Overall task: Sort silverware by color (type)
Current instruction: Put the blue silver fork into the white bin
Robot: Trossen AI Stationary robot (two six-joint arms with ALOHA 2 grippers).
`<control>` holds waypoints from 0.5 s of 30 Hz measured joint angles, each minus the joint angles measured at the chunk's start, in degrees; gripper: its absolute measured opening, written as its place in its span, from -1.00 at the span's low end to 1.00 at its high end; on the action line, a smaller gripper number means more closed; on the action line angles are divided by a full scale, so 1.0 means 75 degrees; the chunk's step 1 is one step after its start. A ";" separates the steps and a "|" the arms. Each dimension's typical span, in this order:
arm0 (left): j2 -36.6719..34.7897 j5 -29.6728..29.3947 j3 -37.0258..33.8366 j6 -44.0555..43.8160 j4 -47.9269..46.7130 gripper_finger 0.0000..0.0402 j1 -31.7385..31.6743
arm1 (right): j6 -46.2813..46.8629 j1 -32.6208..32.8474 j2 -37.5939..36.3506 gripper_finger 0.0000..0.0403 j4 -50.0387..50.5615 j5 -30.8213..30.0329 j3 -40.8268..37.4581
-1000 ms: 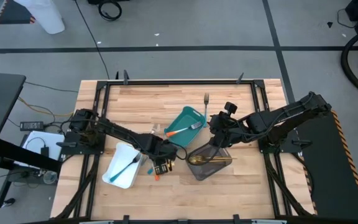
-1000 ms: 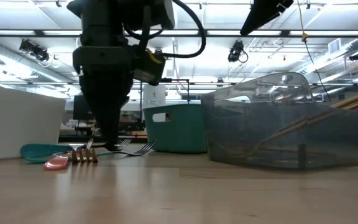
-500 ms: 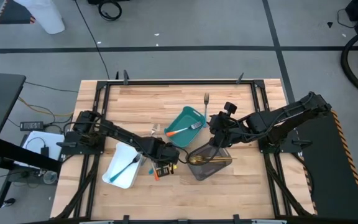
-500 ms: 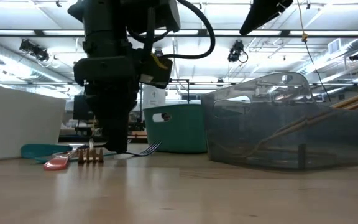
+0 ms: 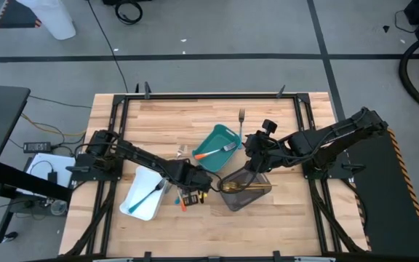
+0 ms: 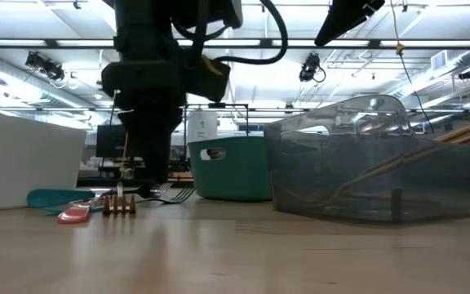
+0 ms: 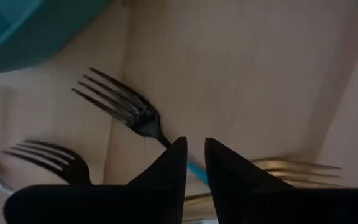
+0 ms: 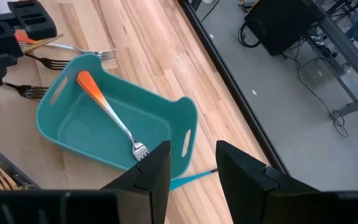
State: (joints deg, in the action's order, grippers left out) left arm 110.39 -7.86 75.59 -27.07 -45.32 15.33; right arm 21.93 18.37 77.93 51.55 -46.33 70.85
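Narrowing since a second ago, my left gripper (image 7: 195,163) is over a teal-handled fork (image 7: 120,107) mid-table; right gripper (image 8: 191,165) waits apart; loose forks (image 6: 117,203) remain unsorted.

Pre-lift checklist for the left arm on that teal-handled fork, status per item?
1. Left gripper lined up on the teal-handled fork: ok, its handle runs beneath the fingers.
2. Grip firm: not ok, fingers narrowly apart above the handle.
3. Neighbours clear: not ok, a second fork and a gold fork lie right beside it.
4. White tray ready: ok, one teal utensil in it.
5. Right gripper clear: ok, open, over the teal tray.
6. Teal tray contents: ok, one orange-handled fork.
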 joint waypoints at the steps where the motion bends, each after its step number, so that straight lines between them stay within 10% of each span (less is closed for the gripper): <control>1: -0.0005 -0.0003 0.0008 -0.0078 -0.0078 -0.66 0.0000 | 0.0000 0.0000 0.0000 -0.32 0.0000 0.0001 0.0000; 15: -0.0041 0.0571 -0.0906 -0.0445 0.0496 -0.58 -0.0266 | 0.0048 0.0000 0.0000 -0.32 -0.0006 0.0003 0.0000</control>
State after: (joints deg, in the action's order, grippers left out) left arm 110.08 -3.58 68.79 -30.41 -41.61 13.34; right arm 22.29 18.37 77.93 51.51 -46.30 70.85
